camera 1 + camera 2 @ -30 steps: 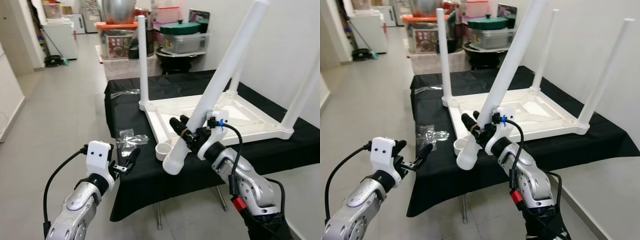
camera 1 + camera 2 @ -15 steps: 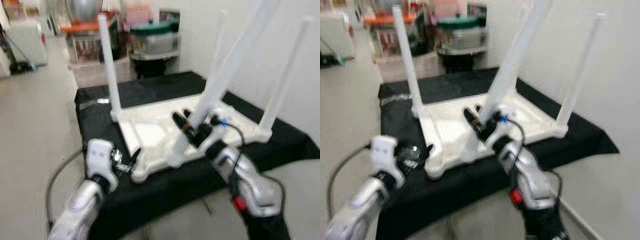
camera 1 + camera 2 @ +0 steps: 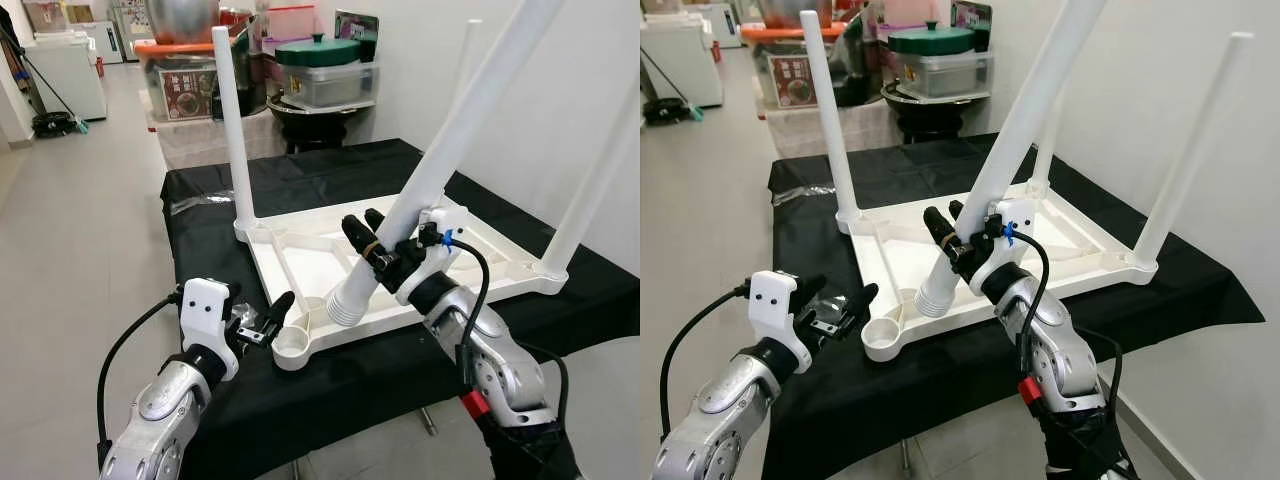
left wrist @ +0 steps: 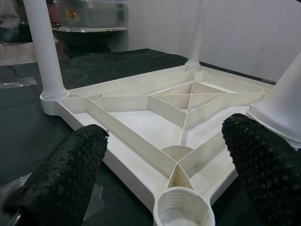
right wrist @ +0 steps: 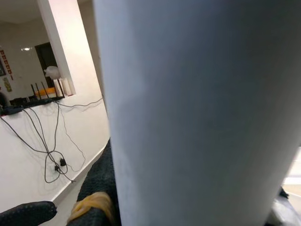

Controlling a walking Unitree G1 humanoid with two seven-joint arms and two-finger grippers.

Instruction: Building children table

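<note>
While the right end effector (image 3: pixel 372 243) grips the loose leg (image 3: pixel 450 150) tilted, its threaded end held above the frame beside the empty socket (image 3: pixel 291 346), the threads may cross or miss. The left end effector (image 3: pixel 262 322) hovers wide open by that corner. The upturned tabletop (image 3: pixel 300 250) lies on a black-draped table (image 3: pixel 200 215) in a tiled room with stacked containers (image 3: pixel 322 72) behind.

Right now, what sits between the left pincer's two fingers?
In the left wrist view, the empty socket at the tabletop's corner lies ahead between the open fingers.
</note>
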